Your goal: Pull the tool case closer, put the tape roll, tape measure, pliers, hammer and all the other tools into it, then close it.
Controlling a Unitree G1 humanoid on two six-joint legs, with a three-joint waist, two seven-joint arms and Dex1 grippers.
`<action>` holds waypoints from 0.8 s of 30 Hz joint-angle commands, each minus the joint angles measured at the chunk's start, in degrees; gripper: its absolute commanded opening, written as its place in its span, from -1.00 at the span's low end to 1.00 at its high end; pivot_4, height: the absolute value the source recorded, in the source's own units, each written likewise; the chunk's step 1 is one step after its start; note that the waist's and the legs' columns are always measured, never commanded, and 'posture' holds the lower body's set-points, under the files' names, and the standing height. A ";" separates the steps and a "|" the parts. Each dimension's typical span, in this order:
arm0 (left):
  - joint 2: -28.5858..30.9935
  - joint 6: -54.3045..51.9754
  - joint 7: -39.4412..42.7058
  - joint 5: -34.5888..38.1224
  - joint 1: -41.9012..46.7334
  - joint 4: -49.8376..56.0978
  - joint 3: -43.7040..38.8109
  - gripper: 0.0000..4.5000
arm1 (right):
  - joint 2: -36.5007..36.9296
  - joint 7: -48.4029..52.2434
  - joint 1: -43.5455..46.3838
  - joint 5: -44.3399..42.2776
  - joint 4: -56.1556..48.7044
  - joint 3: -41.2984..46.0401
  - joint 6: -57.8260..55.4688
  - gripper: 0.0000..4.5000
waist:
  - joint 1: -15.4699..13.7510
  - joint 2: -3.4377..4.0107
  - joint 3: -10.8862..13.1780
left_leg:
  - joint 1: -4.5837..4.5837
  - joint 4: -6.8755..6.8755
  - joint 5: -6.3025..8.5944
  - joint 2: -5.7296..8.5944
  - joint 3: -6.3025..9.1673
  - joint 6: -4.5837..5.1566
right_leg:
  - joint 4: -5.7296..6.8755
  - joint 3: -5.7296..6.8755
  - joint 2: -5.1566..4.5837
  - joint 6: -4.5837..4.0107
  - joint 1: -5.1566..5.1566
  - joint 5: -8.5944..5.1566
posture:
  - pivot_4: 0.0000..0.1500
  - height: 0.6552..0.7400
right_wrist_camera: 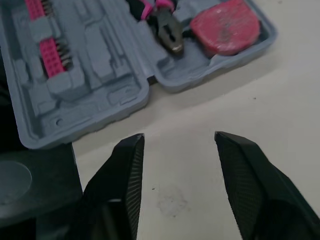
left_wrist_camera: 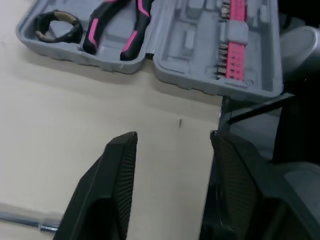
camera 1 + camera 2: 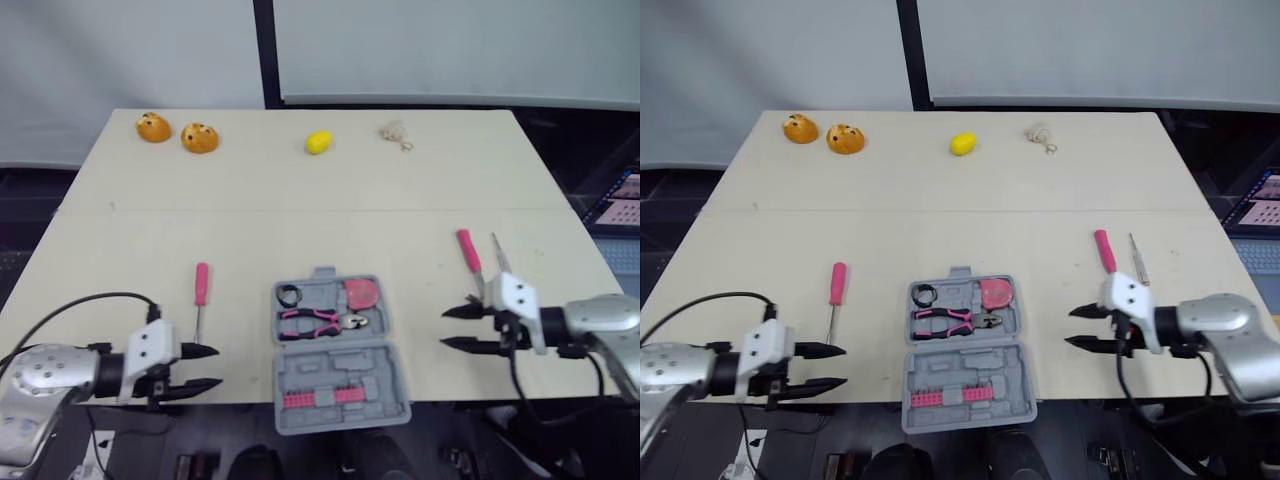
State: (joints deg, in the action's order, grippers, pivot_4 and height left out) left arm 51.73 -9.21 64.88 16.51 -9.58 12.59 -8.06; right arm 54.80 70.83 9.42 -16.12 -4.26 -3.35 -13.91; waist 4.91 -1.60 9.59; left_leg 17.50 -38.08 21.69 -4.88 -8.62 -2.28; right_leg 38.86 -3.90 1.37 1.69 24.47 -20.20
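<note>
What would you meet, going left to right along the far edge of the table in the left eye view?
Orange round object → second orange round object → yellow round object → small tan bundle of cord.

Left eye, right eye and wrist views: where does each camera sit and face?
Left eye view: on the head, facing forward and down over the beige table at the open grey plastic tool case; left gripper and right gripper show, open.
Right eye view: beside it, same scene and arms.
Left wrist view: left wrist, facing along its black fingers toward the case.
Right wrist view: right wrist, facing along its black fingers toward the case.
Shared: both wrist views show the black-and-pink pliers.
</note>
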 commanded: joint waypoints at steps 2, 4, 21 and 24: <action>-2.56 3.75 -2.12 -4.37 3.82 -3.32 4.85 0.20 | -2.81 0.17 3.46 5.69 4.50 -4.18 7.62 0.20 | -0.02 0.01 0.01 | 0.01 -0.08 0.00 -0.01 -0.05 0.01 | 0.02 -0.02 0.00 0.00 0.02 0.00 | 1.00 1.00; -3.98 5.59 -3.08 -5.73 5.46 -4.71 6.38 0.20 | -4.57 0.08 4.45 6.99 6.22 -5.72 9.31 -0.06 | -0.05 0.01 0.01 | 0.01 -0.11 0.00 -0.01 -0.06 0.01 | 0.03 -0.04 0.00 0.00 0.01 0.00 | 1.00 1.00; -13.49 5.56 -6.21 -11.77 16.74 -14.69 17.94 -0.97 | -15.21 -3.96 10.06 15.32 15.17 -12.42 14.00 -1.00 | 0.03 0.01 0.01 | -0.12 -0.35 -0.02 -0.03 -0.26 0.01 | 0.42 -0.21 0.01 -0.01 0.04 -0.01 | 1.00 1.00; -14.51 5.16 -6.78 -12.16 18.20 -15.51 18.59 -0.97 | -16.80 -3.79 9.84 15.03 13.59 -12.92 13.00 -1.00 | -0.07 0.01 0.01 | -0.14 -0.44 -0.02 -0.03 -0.29 0.01 | 0.54 -0.23 0.01 -0.02 0.05 -0.01 | 1.00 1.00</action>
State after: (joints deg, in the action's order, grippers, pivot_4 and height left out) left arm 37.51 -4.17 58.71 4.57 7.93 -3.07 10.17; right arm 38.75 67.19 19.34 -0.56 11.28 -15.51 -0.39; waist 4.84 -1.59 9.60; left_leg 17.35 -38.55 21.66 -4.91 -8.91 -2.27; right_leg 39.41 -4.14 1.38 1.67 24.51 -20.21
